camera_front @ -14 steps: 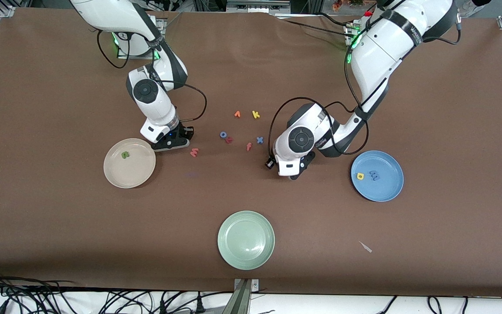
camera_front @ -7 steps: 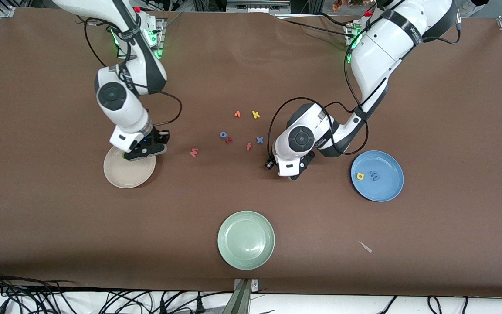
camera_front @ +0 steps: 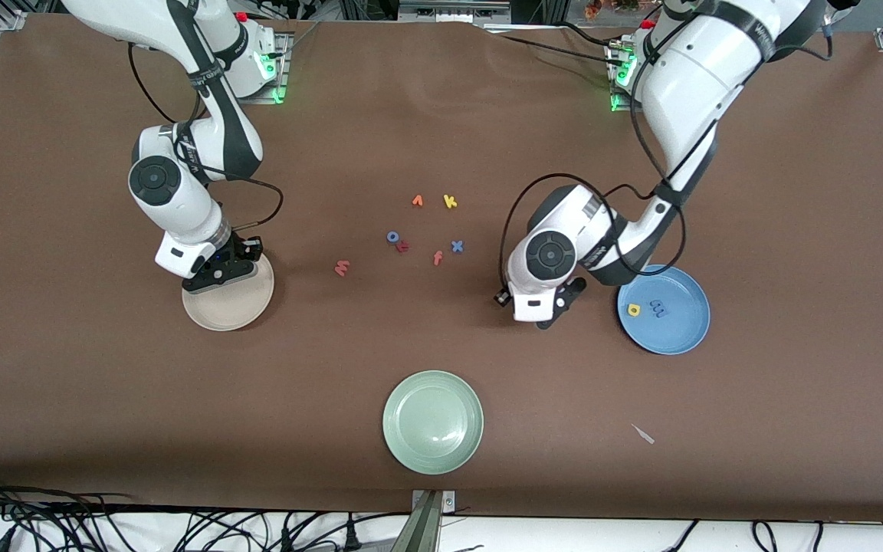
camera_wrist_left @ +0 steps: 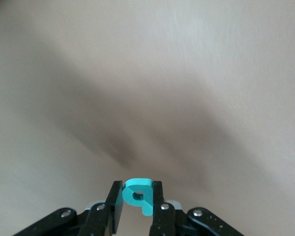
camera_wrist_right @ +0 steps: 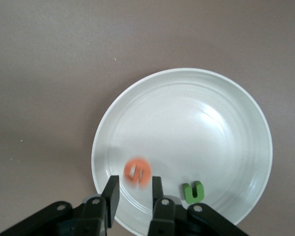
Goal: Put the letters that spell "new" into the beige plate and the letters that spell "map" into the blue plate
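Observation:
Over the beige plate (camera_front: 238, 310) my right gripper (camera_front: 215, 274) stands open. The orange e (camera_wrist_right: 137, 173) shows blurred just past its fingertips, free of them, above the plate (camera_wrist_right: 201, 123). The green n (camera_wrist_right: 193, 191) lies in that plate. The pinkish-red w (camera_front: 342, 267) lies on the table. My left gripper (camera_front: 550, 310) is shut on the teal p (camera_wrist_left: 146, 201), over bare table beside the blue plate (camera_front: 679, 337). The yellow a (camera_front: 634, 310) and the blue m (camera_front: 658, 309) lie in the blue plate.
Loose letters lie mid-table: an orange v-like one (camera_front: 418, 201), a yellow k (camera_front: 450, 202), a blue ring (camera_front: 393, 237), a red one (camera_front: 403, 246), a reddish f (camera_front: 438, 258), a blue x (camera_front: 457, 246). A pale green plate (camera_front: 432, 452) sits nearest the camera.
My right arm swung from beside the w to over the beige plate and its jaws parted, freeing the e. My left gripper shut on the p and moved toward the blue plate.

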`<control>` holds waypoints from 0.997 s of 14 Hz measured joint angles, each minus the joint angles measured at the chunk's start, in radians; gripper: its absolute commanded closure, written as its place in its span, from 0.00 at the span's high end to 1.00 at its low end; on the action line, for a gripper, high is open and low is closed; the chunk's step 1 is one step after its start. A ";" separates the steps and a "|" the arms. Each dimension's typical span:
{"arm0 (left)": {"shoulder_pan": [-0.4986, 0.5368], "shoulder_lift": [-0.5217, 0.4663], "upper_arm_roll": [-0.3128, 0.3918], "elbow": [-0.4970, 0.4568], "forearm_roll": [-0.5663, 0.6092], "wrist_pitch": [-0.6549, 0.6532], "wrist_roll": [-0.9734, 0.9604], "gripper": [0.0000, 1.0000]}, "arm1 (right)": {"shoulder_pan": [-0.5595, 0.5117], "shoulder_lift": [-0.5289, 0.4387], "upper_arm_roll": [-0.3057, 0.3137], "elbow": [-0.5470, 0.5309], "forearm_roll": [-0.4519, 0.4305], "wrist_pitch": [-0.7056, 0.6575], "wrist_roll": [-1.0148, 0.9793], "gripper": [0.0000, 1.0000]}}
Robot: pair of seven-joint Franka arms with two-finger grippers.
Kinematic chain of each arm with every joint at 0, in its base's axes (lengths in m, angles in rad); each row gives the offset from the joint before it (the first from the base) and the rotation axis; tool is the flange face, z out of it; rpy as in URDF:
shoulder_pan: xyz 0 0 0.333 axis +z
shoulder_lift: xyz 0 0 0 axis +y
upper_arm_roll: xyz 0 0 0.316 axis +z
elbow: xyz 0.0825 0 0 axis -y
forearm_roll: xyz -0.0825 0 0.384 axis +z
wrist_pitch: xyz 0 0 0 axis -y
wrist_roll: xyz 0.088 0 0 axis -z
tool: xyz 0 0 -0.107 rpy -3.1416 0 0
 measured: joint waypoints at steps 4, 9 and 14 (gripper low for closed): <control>0.085 -0.067 0.006 0.001 0.061 -0.171 0.288 0.00 | 0.001 0.003 0.002 -0.001 0.001 0.005 0.004 0.56; 0.270 -0.082 0.016 -0.013 0.063 -0.229 0.690 0.00 | 0.012 0.013 0.097 0.019 0.014 0.012 0.157 0.56; 0.420 -0.066 0.020 -0.034 0.063 -0.229 0.955 0.00 | 0.053 0.078 0.181 0.101 0.015 0.015 0.384 0.56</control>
